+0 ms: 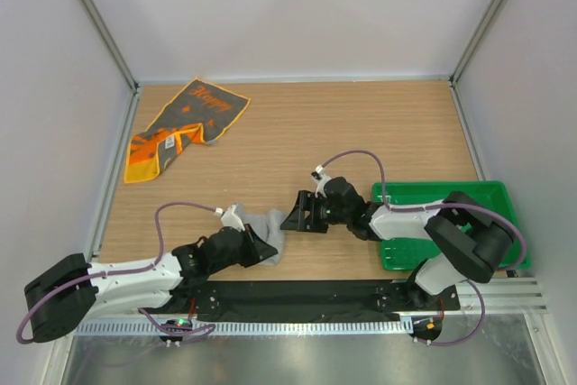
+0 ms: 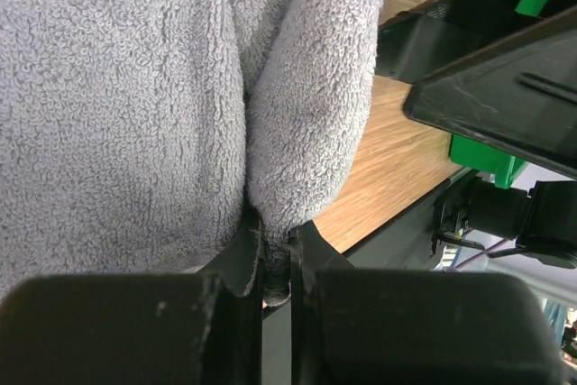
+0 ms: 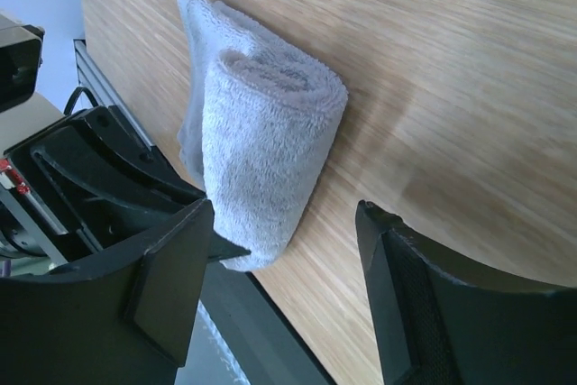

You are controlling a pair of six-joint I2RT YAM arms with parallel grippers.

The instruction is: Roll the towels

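Left fingers (image 2: 236,263) pinch the grey towel roll (image 3: 261,151), right fingers (image 3: 171,268) spread just beside it, green tray (image 1: 487,190) nearby.

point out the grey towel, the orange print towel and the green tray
grey towel (image 3: 261,160), right wrist view, side of the roll
orange print towel (image 1: 200,107), top external view, dark printed face
green tray (image 1: 424,190), top external view, far rim

The left arm (image 1: 126,281) lies low, stretched toward the light grey towel (image 1: 267,222). The left hand (image 1: 263,250) pinches a fold of it, fingers almost together. The right arm (image 1: 406,220) reaches from the towel's other side, and the right hand (image 1: 293,215) is just beside it, fingers spread, gripping nothing.
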